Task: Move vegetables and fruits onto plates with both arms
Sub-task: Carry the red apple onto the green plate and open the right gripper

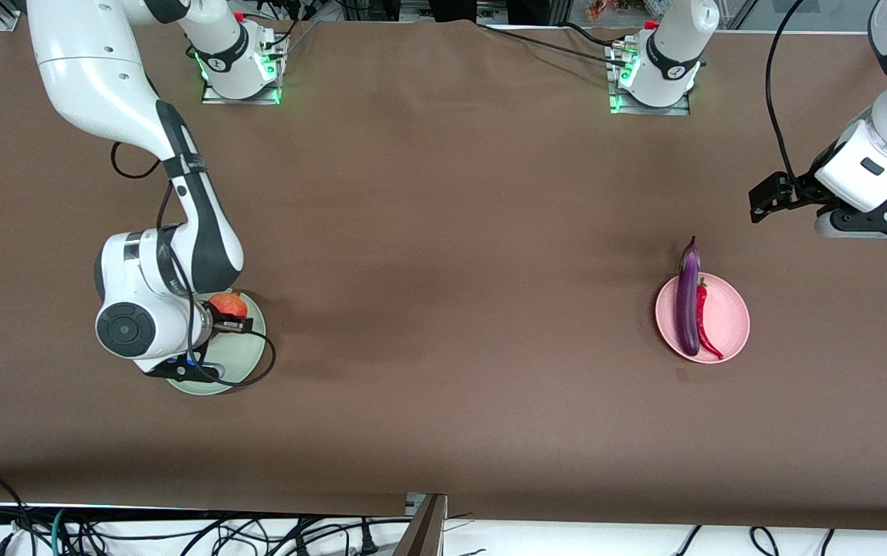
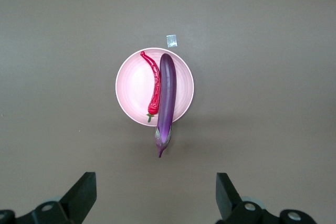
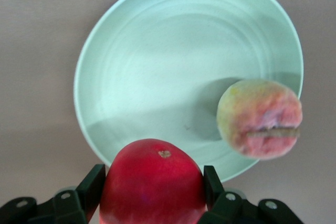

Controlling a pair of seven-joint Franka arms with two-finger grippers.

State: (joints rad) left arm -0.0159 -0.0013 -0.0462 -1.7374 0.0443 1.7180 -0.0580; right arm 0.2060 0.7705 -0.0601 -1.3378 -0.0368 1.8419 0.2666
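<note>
1. Right pincer (image 3: 152, 192): positioned over the pale green plate (image 1: 246, 363) at the right arm's end of the tabletop (image 1: 443, 232). Its two fingers (image 3: 92, 184) are pressed against either side of the red pomegranate (image 3: 152, 182), which sits pinched between them, above the plate's rim.
2. Peach (image 3: 260, 119): yellowish-orange with a red blush, seen in the right wrist view at the green plate's edge, casting a shadow on the plate's surface. Whether it rests on the plate or hangs in the air cannot be told. In the front view it is hidden by the arm.
3. Left pincer (image 2: 155, 195): up in the air, over bare tabletop toward the left arm's end, with the pink plate in its camera's sight. Its fingers (image 2: 84, 192) stand spread wide with nothing between them. This arm waits.
4. Pale pink plate (image 1: 729, 320): lies flat on the tabletop toward the left arm's end, well apart from the green plate.
5. Eggplant (image 1: 688, 301): long, glossy, purple; lies across the pink plate, its stem end overhanging the rim on the side farther from the front camera.
6. Red chili (image 1: 704, 320): lies on the pink plate just beside the eggplant and roughly parallel to it, green stem on the same end as the eggplant's stem.
7. A small pale tag (image 2: 171, 40) lies on the tabletop just beside the pink plate, on its side nearer the front camera.
</note>
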